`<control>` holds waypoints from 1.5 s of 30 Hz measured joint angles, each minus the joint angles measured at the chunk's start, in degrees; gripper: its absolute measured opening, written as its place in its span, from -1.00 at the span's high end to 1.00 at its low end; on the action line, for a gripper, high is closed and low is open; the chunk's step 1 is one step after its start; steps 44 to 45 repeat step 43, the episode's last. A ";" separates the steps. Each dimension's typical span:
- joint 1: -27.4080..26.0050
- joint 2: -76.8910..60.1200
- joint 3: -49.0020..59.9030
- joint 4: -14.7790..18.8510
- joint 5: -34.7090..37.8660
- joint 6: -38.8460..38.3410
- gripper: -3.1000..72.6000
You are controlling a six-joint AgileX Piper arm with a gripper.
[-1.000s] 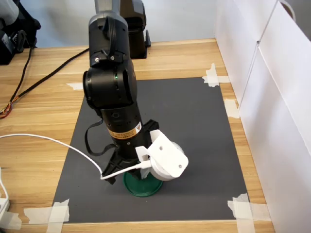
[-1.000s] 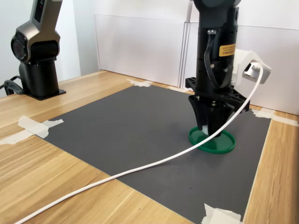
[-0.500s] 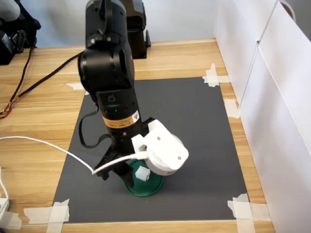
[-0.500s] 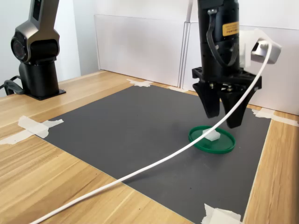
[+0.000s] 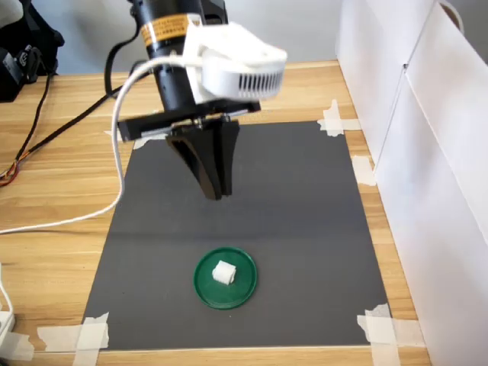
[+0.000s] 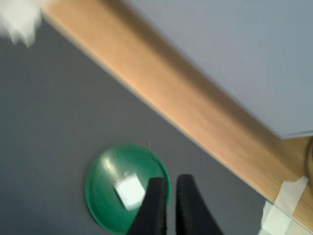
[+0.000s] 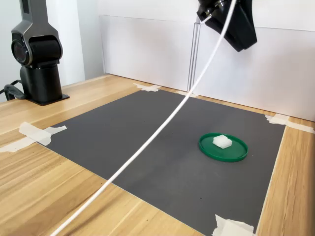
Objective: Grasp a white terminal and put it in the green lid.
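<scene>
Gripper [image 5: 216,191] now raised, white terminal [image 5: 223,272] flat in green lid [image 5: 245,293]

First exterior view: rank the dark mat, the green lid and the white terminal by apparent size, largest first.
1. Dark mat, which covers much of the tabletop.
2. Green lid, a round disc lying on the mat.
3. White terminal, a tiny block sitting inside the lid.
All three rest on one surface, so nearness hardly skews the order.
</scene>
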 joint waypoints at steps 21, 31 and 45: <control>-0.26 -54.39 48.12 30.08 -22.21 0.75 0.97; -5.83 -69.71 59.88 30.20 -21.80 -0.89 0.97; -5.83 -79.78 70.32 30.33 -21.69 -1.08 0.97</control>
